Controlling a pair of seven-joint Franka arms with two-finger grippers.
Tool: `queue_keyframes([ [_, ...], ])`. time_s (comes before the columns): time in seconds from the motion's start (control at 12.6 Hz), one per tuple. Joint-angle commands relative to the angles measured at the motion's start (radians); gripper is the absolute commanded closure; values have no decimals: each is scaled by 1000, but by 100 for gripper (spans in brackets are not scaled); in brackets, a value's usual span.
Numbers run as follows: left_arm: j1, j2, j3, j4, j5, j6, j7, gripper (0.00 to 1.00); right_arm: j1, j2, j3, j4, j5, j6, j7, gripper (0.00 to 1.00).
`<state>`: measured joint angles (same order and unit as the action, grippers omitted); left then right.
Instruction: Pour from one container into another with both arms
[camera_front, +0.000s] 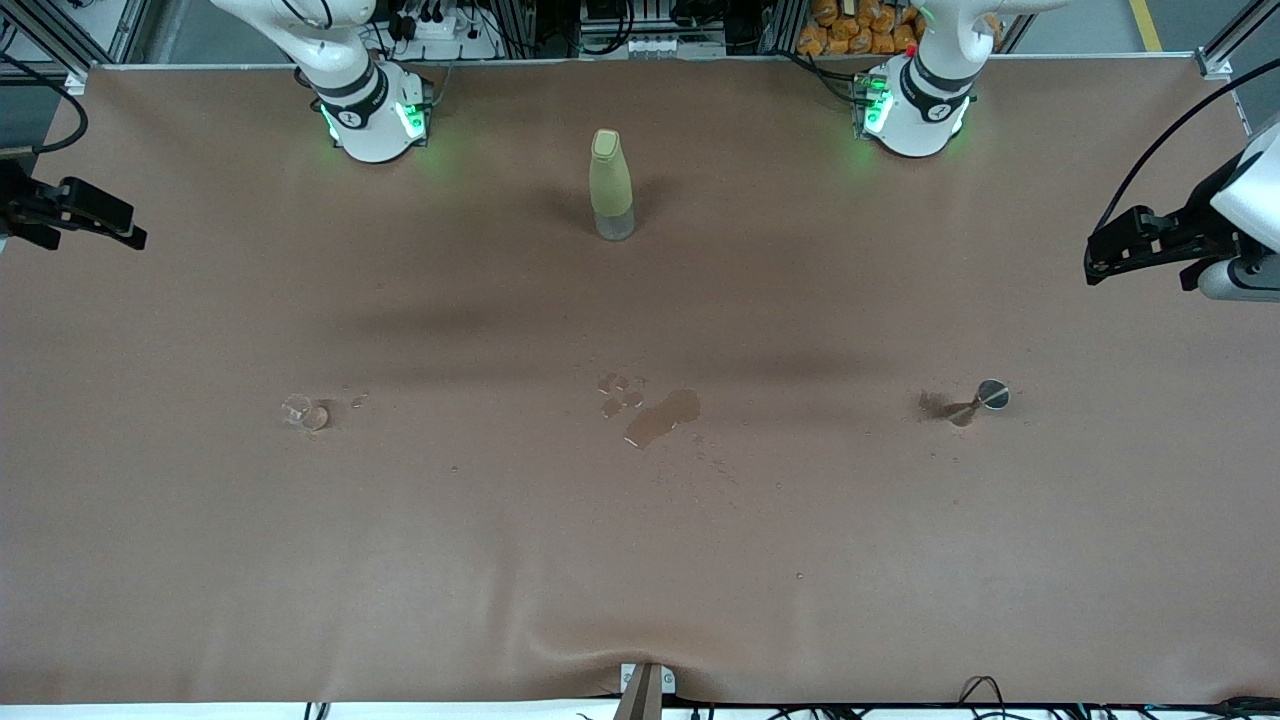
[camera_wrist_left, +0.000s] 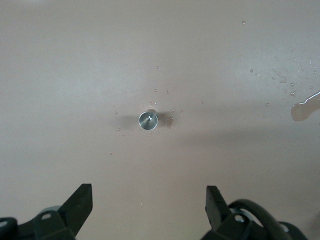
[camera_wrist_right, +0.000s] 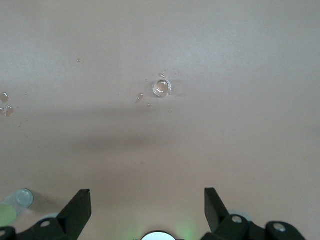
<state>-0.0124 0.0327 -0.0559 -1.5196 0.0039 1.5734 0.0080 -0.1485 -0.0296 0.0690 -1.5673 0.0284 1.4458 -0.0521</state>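
A small metal cup (camera_front: 991, 394) (camera_wrist_left: 148, 120) stands toward the left arm's end of the table. A small clear glass cup (camera_front: 305, 412) (camera_wrist_right: 162, 88) stands toward the right arm's end. A tall yellow-green bottle (camera_front: 611, 185) (camera_wrist_right: 14, 206) with a clear base is upright between the two arm bases, farther from the front camera than both cups. My left gripper (camera_wrist_left: 149, 200) (camera_front: 1098, 265) hangs high over the table by the metal cup, open and holding nothing. My right gripper (camera_wrist_right: 147, 200) (camera_front: 132, 236) hangs high by the glass cup, open and holding nothing.
A puddle of spilled liquid (camera_front: 662, 416) (camera_wrist_left: 305, 107) and scattered drops (camera_front: 620, 390) wet the brown table cover (camera_front: 640, 560) midway between the cups. More drops lie around each cup. The arm bases (camera_front: 372, 120) (camera_front: 915, 115) stand at the table's back edge.
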Motion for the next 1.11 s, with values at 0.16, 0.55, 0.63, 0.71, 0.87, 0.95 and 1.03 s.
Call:
queue_keyframes([
  [0.16,2,-13,-2,-1,-12,-10,21,0,-22,-26,22,-17,-16,4,9,0],
  [0.55,12,-10,-1,-1,-24,-10,26,0,15,-23,-11,-19,-21,4,14,0],
  [0.63,15,-10,2,-1,-24,-10,61,0,20,-23,-12,-17,-21,4,14,0],
  [0.71,20,-8,13,1,-24,-10,163,0,29,-23,-27,-19,-22,4,14,0],
  [0.87,80,1,21,-1,-24,-22,278,0,49,-23,-47,-19,-21,4,14,0],
  [0.95,107,6,21,-1,-25,-23,320,0,49,-23,-47,-19,-21,4,14,0],
  [1.03,135,13,21,-1,-28,-23,399,0,47,-23,-47,-19,-21,4,14,0],
])
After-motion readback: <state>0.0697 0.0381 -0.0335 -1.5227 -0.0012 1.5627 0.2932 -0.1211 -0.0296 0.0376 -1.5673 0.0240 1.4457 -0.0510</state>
